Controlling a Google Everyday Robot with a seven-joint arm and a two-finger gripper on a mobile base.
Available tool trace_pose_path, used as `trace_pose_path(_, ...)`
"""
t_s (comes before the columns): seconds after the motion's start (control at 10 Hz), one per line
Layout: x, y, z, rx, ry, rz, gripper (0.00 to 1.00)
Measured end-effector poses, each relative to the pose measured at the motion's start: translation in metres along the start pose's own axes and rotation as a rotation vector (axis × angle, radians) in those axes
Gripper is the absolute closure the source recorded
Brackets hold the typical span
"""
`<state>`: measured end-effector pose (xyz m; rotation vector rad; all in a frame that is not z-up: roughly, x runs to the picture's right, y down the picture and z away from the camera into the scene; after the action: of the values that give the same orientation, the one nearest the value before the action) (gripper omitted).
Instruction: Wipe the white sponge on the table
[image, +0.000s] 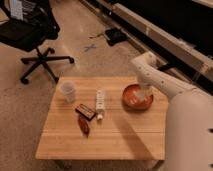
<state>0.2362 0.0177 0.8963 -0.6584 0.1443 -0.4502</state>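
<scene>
The light wood table (117, 137) stands in the middle of the view. An orange bowl (131, 102) sits at its far right. My gripper (143, 95) reaches down from the white arm (145, 67) into the bowl, at its right side. A pale patch lies in the bowl right at the gripper's tip. I cannot tell whether it is the white sponge or part of the gripper. No white sponge shows anywhere else on the table.
A translucent plastic cup (68, 91), a white tube (100, 102), a dark snack bar (86, 111) and a red-brown packet (84, 125) lie on the table's left half. A black office chair (35, 35) stands beyond. My white body (192, 132) fills the lower right.
</scene>
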Motion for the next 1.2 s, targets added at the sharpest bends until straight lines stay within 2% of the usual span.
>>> trace_pose_path(0.1, -0.012, -0.004, -0.002, -0.002, 0.002, -0.005, 0.61)
trace_pose_path(0.2, -0.013, -0.002, -0.003, -0.007, 0.013, -0.011, 0.61)
trace_pose_path(0.4, -0.026, 0.011, -0.009, -0.014, 0.044, -0.044, 0.61)
trace_pose_path(0.6, -0.032, 0.018, -0.011, -0.017, 0.047, -0.042, 0.61)
trace_pose_path(0.8, -0.053, 0.011, -0.017, -0.026, 0.058, -0.06, 0.61)
trace_pose_path(0.9, -0.054, 0.011, -0.017, -0.029, 0.061, -0.063, 0.61)
trace_pose_path(1.0, -0.043, 0.012, -0.015, -0.03, 0.063, -0.052, 0.55)
trace_pose_path(1.2, -0.042, 0.015, -0.014, -0.036, 0.065, -0.054, 0.41)
